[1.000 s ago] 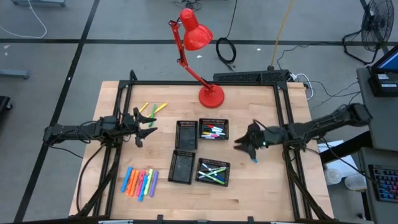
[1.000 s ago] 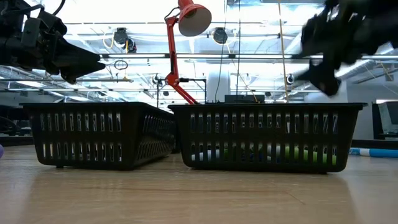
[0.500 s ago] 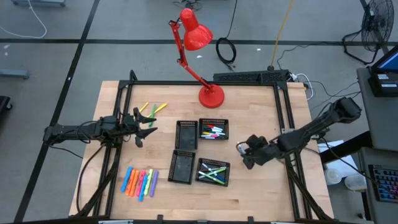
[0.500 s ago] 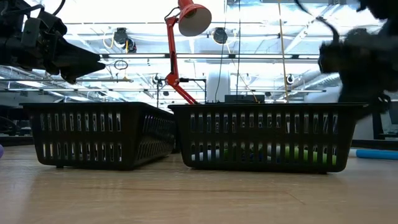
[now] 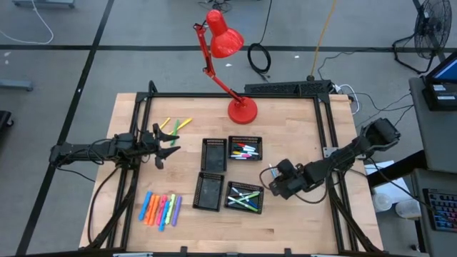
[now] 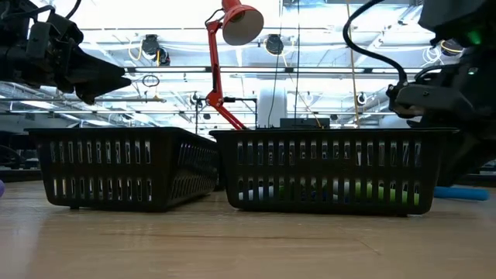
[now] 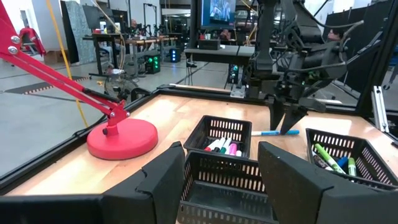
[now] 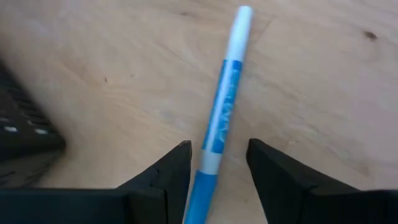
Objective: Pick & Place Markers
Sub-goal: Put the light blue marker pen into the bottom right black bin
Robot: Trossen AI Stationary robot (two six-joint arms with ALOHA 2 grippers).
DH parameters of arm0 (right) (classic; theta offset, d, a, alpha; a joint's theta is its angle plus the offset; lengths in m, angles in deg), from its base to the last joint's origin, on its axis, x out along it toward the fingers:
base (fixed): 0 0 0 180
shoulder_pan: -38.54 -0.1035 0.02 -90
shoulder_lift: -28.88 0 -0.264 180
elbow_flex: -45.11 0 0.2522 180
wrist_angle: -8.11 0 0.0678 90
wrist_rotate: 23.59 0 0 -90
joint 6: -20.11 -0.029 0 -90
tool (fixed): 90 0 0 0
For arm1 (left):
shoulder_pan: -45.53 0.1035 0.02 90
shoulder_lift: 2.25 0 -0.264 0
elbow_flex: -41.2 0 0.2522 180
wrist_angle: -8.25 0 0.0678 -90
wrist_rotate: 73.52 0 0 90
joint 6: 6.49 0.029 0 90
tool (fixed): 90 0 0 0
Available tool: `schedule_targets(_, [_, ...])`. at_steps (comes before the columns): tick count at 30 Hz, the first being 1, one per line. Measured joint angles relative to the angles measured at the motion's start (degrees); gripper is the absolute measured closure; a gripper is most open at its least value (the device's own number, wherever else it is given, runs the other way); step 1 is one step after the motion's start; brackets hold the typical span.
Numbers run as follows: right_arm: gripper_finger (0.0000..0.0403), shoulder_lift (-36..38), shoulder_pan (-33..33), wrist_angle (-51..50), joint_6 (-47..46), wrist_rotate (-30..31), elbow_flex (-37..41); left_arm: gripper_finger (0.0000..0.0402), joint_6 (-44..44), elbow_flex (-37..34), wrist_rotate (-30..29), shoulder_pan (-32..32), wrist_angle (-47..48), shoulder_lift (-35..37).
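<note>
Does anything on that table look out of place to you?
One blue marker lies alone on the bare wood, away from the trays and the other markers. The right gripper is open, one finger on each side of it.

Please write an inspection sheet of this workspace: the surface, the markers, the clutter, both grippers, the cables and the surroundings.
Surface: wooden table in a black frame.
Job's things: blue marker on the wood between the right gripper's fingers; neon highlighters in a row at the near left; yellow-green markers at the far left; more markers in two of four mesh trays.
Clutter: red desk lamp.
Grippers: left gripper open, above the table's left side; right gripper open, straddling the blue marker.
Cables: black coil on the floor.
Surroundings: fan, workshop benches.
</note>
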Motion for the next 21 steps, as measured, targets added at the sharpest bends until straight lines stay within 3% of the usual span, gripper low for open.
schedule_targets(6, [0.0262,1.07,0.31,-0.19,0.05,4.60,0.64,0.0192,0.00,0.00,0.00,0.00,0.12,-0.02])
schedule_targets(14, [0.0330,0.85,1.35,0.06,7.52,2.90,0.65,0.0192,0.00,0.00,0.00,0.02,0.08,-0.02])
schedule_targets(21, [0.0382,0.85,1.42,-1.01,7.89,5.20,0.66,0.0192,0.00,0.00,0.00,0.00,0.06,-0.02])
